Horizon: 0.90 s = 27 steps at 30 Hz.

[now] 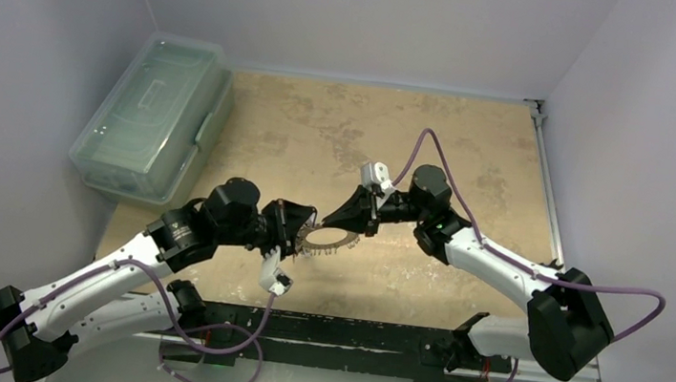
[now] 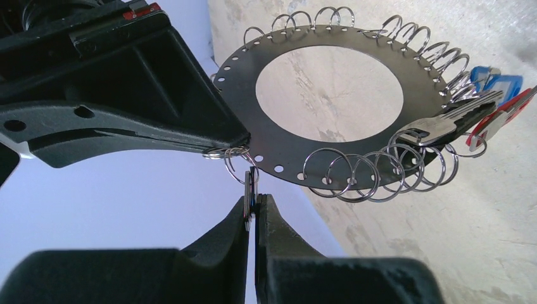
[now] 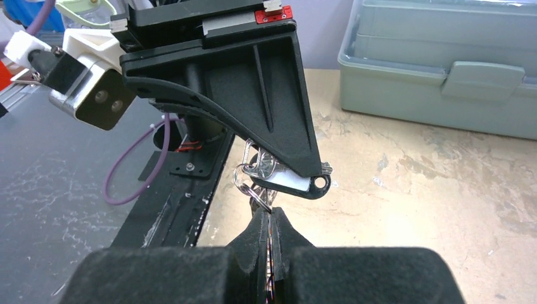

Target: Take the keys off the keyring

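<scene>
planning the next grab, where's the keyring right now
In the top view the keyring is at the table's near middle, held between the left gripper on its left and the right gripper on its right.

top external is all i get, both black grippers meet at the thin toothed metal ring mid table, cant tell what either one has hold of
Observer: In the left wrist view, the left gripper is shut on a thin flat silvery piece. It is seen edge-on and is probably a key, hanging off the flat perforated metal keyring.
Operator: and the right one
Observer: The right gripper is shut at the keyring's rim, on the small wire split ring that carries that piece.
Operator: any other keys on it
Observer: Yes. A silver key, blue-headed keys and red-headed keys are bunched on the far side. The nearer wire loops look empty.
</scene>
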Each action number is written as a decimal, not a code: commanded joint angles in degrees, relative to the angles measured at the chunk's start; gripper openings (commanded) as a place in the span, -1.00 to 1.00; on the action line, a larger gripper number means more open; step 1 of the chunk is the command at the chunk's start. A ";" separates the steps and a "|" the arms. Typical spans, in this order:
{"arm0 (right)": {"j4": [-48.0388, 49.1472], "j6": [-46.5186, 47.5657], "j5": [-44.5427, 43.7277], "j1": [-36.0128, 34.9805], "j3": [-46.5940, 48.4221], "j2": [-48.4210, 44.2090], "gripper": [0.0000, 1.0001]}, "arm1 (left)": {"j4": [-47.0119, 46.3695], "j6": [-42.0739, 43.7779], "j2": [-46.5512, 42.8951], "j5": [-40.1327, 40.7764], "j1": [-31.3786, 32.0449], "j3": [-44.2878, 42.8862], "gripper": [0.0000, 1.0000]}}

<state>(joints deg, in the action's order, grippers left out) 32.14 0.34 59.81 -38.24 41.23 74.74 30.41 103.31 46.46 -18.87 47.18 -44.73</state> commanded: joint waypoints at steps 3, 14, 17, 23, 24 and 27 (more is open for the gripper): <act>4.49 -2.54 3.88 0.55 0.08 -0.26 -1.00 | -4.05 5.73 -1.07 3.26 0.04 2.12 -1.00; 5.37 -4.11 3.69 0.54 0.19 -0.12 -1.00 | -7.81 16.16 -5.02 1.45 0.02 7.27 -1.00; 5.60 -4.37 4.03 0.53 0.09 -0.16 -1.00 | -7.99 17.53 -5.09 1.87 0.02 7.73 -1.00; 6.33 -5.40 4.48 0.60 0.15 -0.29 -1.00 | -7.90 21.40 -4.87 3.36 0.02 8.33 -1.00; 6.48 -5.54 4.56 0.55 0.15 -0.30 -1.00 | -8.33 22.01 -4.95 3.40 0.08 8.68 -1.00; 6.74 -6.03 4.53 0.64 0.17 -0.16 -1.00 | -10.87 24.84 -5.21 3.49 0.02 10.43 -1.00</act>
<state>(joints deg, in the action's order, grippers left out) 34.54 -3.86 61.12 -37.80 41.10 75.40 20.84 117.51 41.58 -17.67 47.40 -36.82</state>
